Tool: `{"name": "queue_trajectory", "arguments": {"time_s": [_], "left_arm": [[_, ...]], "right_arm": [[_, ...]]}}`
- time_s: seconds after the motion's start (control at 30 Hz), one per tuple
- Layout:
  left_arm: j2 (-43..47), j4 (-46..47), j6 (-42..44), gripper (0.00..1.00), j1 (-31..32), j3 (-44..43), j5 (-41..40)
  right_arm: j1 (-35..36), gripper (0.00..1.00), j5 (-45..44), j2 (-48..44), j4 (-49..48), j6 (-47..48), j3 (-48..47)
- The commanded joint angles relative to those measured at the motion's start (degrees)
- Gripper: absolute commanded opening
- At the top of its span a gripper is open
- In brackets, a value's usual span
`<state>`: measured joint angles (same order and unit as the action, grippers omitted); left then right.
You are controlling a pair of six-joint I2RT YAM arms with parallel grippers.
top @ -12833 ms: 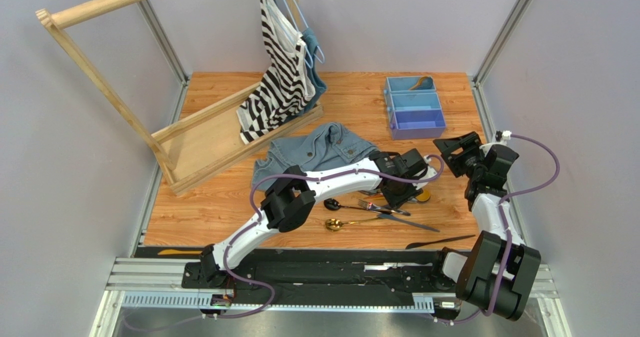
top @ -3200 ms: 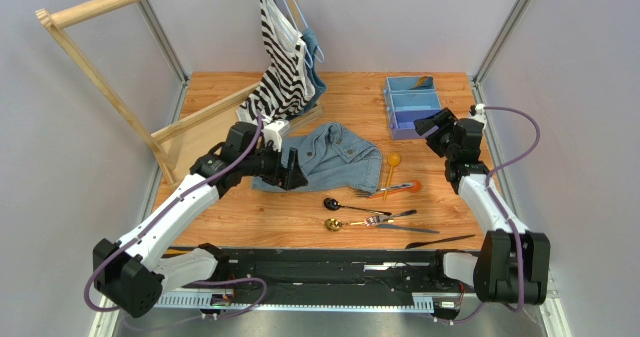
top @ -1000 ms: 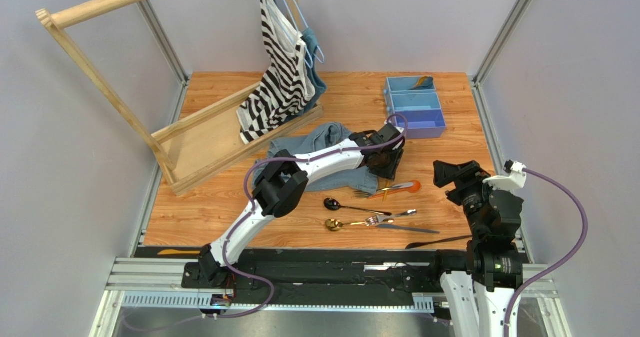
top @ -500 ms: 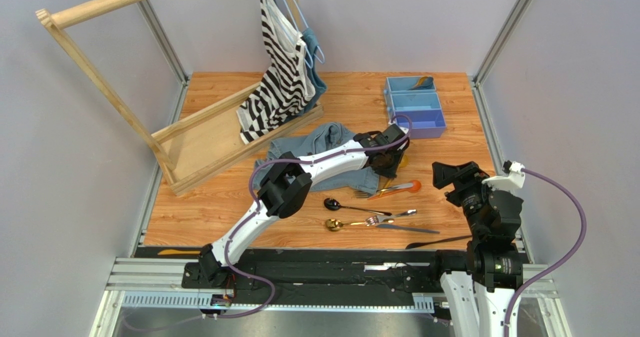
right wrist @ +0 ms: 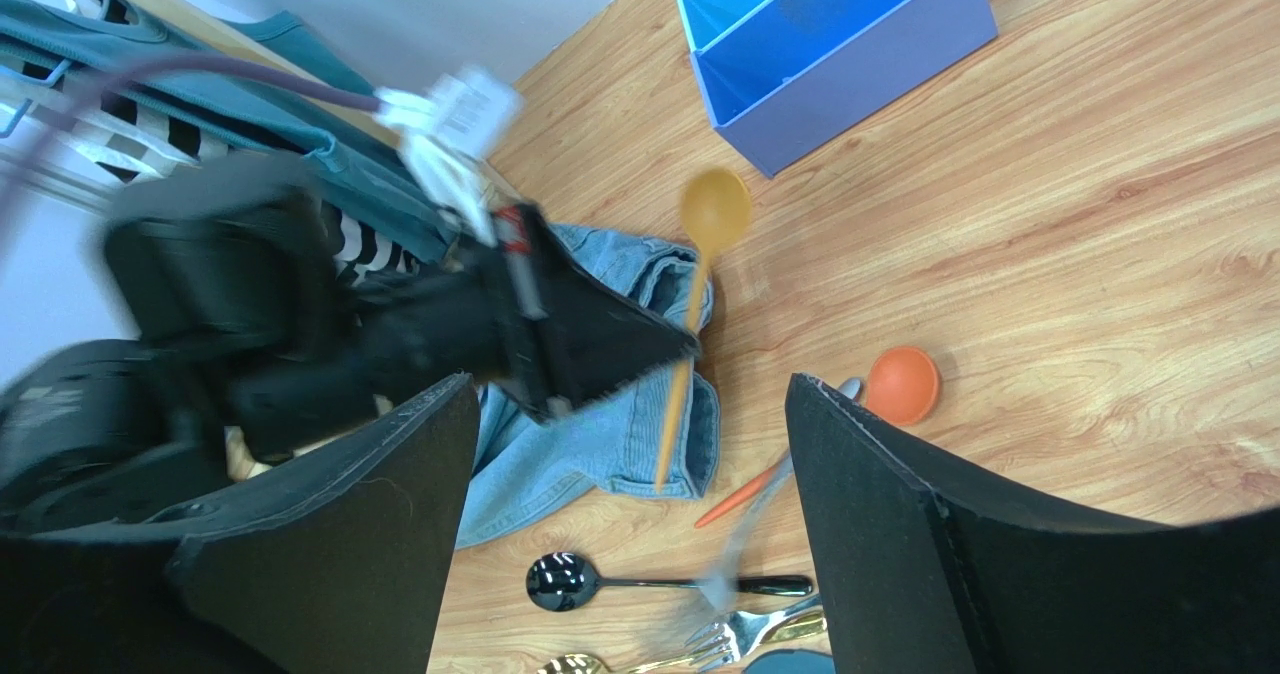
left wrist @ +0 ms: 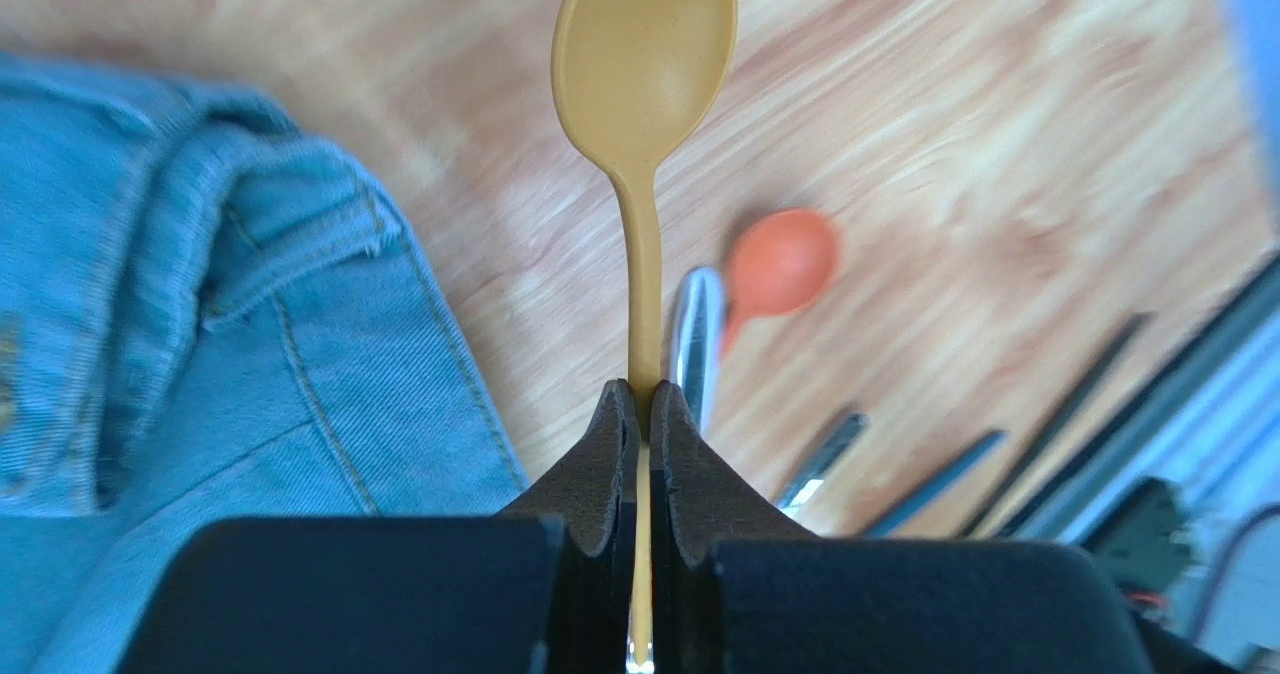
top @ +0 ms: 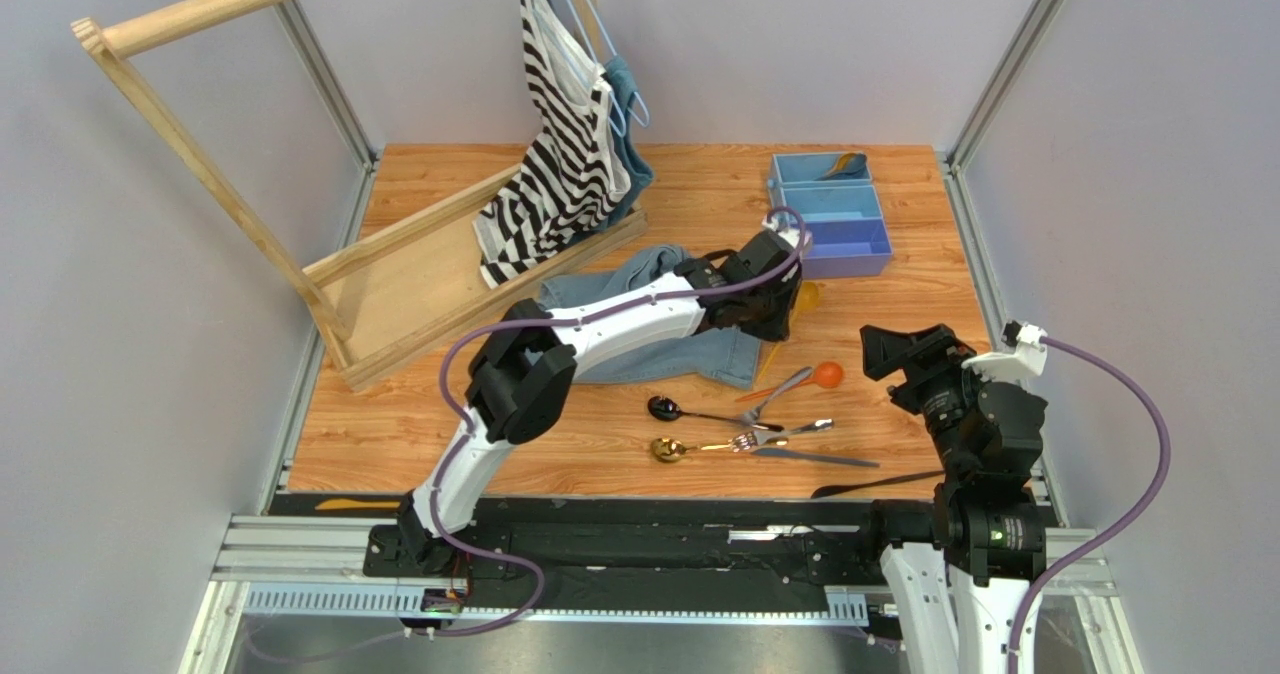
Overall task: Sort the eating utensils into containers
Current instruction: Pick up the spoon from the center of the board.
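handle of yellow spoon (left wrist: 643,59) pinched in closed left gripper (left wrist: 642,400), bowl sticking out ahead of the tips. orange spoon (left wrist: 778,262) on wood just beyond, to their right. right gripper (right wrist: 628,404) wide open, empty.

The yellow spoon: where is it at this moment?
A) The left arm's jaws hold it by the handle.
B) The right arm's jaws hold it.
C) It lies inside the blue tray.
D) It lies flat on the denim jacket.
A: in the left wrist view the left jaws are shut on the handle of the yellow spoon, and its bowl sticks out in front of them over the wooden table.
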<state>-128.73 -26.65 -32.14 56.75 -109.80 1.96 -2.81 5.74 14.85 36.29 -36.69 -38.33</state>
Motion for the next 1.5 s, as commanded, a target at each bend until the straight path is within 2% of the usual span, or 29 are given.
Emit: {"name": "queue_trajectory", "arguments": {"time_s": [0.0,0.23,0.43,0.53,0.67,0.77,0.97,1.07,1.27,1.47], "left_arm": [[9.4,5.7,1.1,0.0,-0.9,0.4,-1.3],[17.9,13.9,-0.5,0.0,-3.0,7.0,4.0],[27.6,11.9,2.3,0.0,-3.5,16.3,5.3],[33.4,10.0,4.2,0.0,-4.0,22.5,4.8],[41.3,6.8,6.6,0.0,-4.8,29.5,3.0],[45.6,5.8,6.7,0.0,-5.2,34.4,3.9],[48.9,2.0,6.3,0.0,-5.3,38.0,5.9],[48.9,2.0,6.2,0.0,-5.3,38.9,8.8],[48.4,2.0,5.6,0.0,-5.2,40.1,12.1],[48.7,2.0,6.4,0.0,-5.2,41.1,14.0]], "right_arm": [[-0.2,0.79,1.7,-0.6,-0.9,-0.3,-2.5],[-0.2,0.79,3.8,-0.3,-1.9,-1.0,-2.1],[-0.2,0.79,10.9,1.9,-5.7,-1.9,-1.3],[-0.2,0.79,16.9,3.9,-10.4,-2.9,0.1],[-0.2,0.79,30.0,7.9,-22.7,-6.3,4.6],[0.0,0.79,36.3,11.2,-31.0,-10.1,7.4],[2.5,0.79,41.9,19.1,-43.3,-13.8,11.0],[7.1,0.79,40.9,22.5,-48.0,-14.8,12.7],[13.7,0.77,36.6,27.9,-51.1,-13.8,12.9],[16.3,0.72,33.6,33.2,-53.8,-14.0,12.3]]}}
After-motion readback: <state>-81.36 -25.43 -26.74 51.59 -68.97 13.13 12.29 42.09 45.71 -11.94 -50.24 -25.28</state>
